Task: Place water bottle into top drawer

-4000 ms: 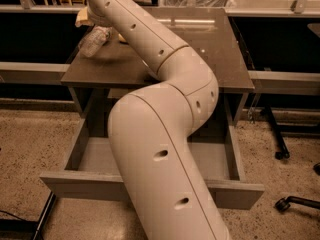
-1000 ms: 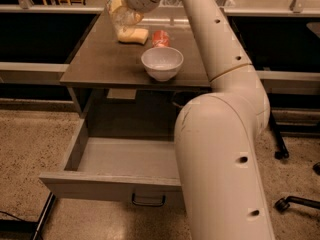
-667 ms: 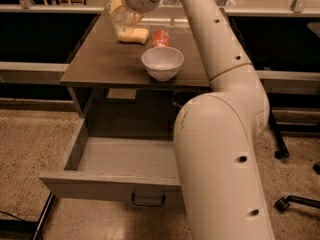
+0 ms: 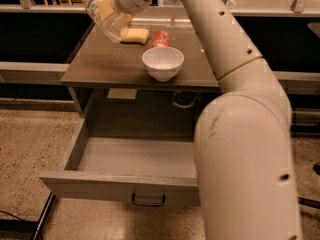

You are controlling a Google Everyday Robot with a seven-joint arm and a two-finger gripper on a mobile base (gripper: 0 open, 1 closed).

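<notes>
A dark brown bench (image 4: 115,64) stands against black shelving, and beneath its top the top drawer (image 4: 100,184) is pulled fully out toward the near side, its grey floor bare and its small dark handle (image 4: 148,200) at the centre of the front panel. A few seconds ago the tool was low at the far left of the bench top and the arm hid much of the drawer. Now the tool (image 4: 109,11) hangs above the far-left corner, clamped on the water bottle (image 4: 116,30). The bottle is clear of the surface and tilted, cap pointing up and to the left. Over the last second it has drifted a little further left. So the pick looks done, and what remains is the carry down into the drawer. On the bench a white bowl (image 4: 162,61) sits near the front edge, with a red can (image 4: 160,38) just behind it and a yellow sponge (image 4: 135,35) just left of the can. The bowl lies near the straight path from bottle to drawer. The bench's near edge overhangs the drawer's far part, and the big pale arm (image 4: 240,134) covers the drawer's right side, so the open near-left area seems the easiest way in.
</notes>
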